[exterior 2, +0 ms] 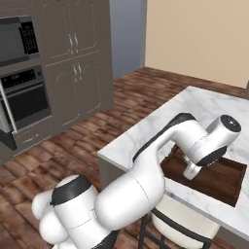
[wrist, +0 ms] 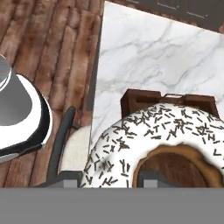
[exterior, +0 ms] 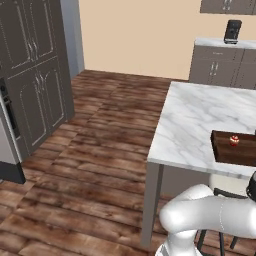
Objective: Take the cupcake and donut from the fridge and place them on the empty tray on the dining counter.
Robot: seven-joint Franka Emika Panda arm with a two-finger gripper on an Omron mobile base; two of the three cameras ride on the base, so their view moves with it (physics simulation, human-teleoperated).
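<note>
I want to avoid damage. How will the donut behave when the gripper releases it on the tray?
The donut is a flat ring, so it should probably lie still, not roll. Its sprinkled glaze may mark easily. The tray's low sides would likely stop sliding.

This is a home kitchen: dark panelled cabinets (exterior 2: 78,63) stand floor to ceiling beside a built-in microwave (exterior 2: 17,40) and wall oven (exterior 2: 24,99). A marble-topped dining counter (exterior: 200,120) stands on a wood-plank floor (exterior: 95,150) with a stool (exterior 2: 182,226) tucked under it. The small black appliance (exterior: 232,31) on the far countertop is perhaps a coffee maker.
</note>
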